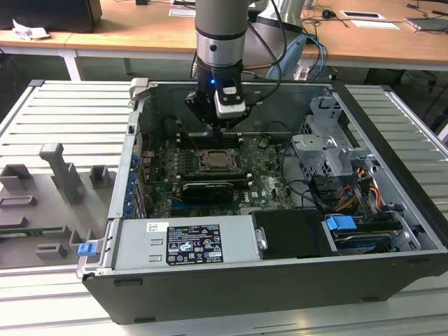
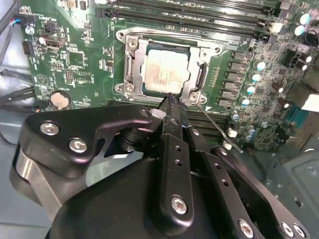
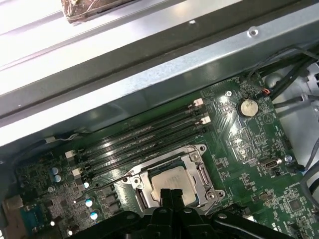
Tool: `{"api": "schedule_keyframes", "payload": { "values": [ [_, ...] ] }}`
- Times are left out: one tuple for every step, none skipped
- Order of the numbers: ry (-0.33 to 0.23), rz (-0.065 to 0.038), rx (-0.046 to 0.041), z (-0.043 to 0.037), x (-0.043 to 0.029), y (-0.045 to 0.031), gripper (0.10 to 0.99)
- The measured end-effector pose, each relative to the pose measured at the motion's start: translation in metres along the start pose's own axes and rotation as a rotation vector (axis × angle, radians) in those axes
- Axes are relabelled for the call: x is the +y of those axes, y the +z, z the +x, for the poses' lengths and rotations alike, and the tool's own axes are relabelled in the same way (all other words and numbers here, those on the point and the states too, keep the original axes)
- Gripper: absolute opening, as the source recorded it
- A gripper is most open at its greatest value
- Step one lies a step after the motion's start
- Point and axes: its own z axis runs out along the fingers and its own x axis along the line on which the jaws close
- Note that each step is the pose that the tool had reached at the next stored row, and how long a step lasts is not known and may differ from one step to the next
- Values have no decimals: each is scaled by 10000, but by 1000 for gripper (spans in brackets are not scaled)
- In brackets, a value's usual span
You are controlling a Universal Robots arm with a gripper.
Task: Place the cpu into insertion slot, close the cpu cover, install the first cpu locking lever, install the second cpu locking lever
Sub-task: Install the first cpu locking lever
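Reaching down on a banded silver arm (image 1: 220, 42) into an open dark-grey steel case (image 1: 245, 294): the gripper (image 1: 222, 129), matte black, at twelve o'clock of the socket in the exterior view. Fingers (image 3: 168, 199) pressed together in both wrist views, with nothing visible between them. Tip of the gripper (image 2: 170, 102) close by one corner of the cpu cover (image 2: 141, 62); touching or not, cannot tell. Seated flat in the insertion slot (image 2: 131, 74): the cpu (image 2: 167, 74), square, pale brushed silver-grey, its faint print unreadable. Lying down around it, the cover, a thin bright metal frame with a cut-out centre. Slanting away from that same corner, a thin wire lever (image 2: 219, 127). Beside the socket, long black memory slots (image 3: 144, 137) in parallel rows and a round shiny coin cell (image 3: 245, 106) on the glossy green board (image 3: 259, 164). Nearest edge of the socket hidden behind black gripper links in both wrist views. At six o'clock of the board in the exterior view, a boxy grey power supply (image 1: 234, 234). At three o'clock, a perforated metal drive cage (image 1: 325, 150) with tangled cables, hard to sort out.
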Motion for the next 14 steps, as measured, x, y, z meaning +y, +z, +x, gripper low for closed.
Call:
{"api": "schedule_keyframes", "payload": {
  "values": [
    [-100,-1,6,0,0,0,106],
    [-298,-4,18,0,0,0,106],
    [-494,-6,29,0,0,0,106],
    [-797,-9,46,0,0,0,106],
    [-1106,-12,64,0,0,1,106],
    [-1302,-14,75,0,-1,1,106],
    [-1492,-15,87,0,-1,2,106],
    [-1661,-18,96,0,-1,2,106],
    [-1867,-20,108,0,0,3,106],
    [-2095,-23,121,0,0,3,106],
    [-2261,-25,130,0,-1,3,106],
    [-2431,-27,140,0,0,3,106],
    [-2557,-29,147,0,-1,3,106],
    [-2735,-31,157,0,0,3,106]
  ]
}}
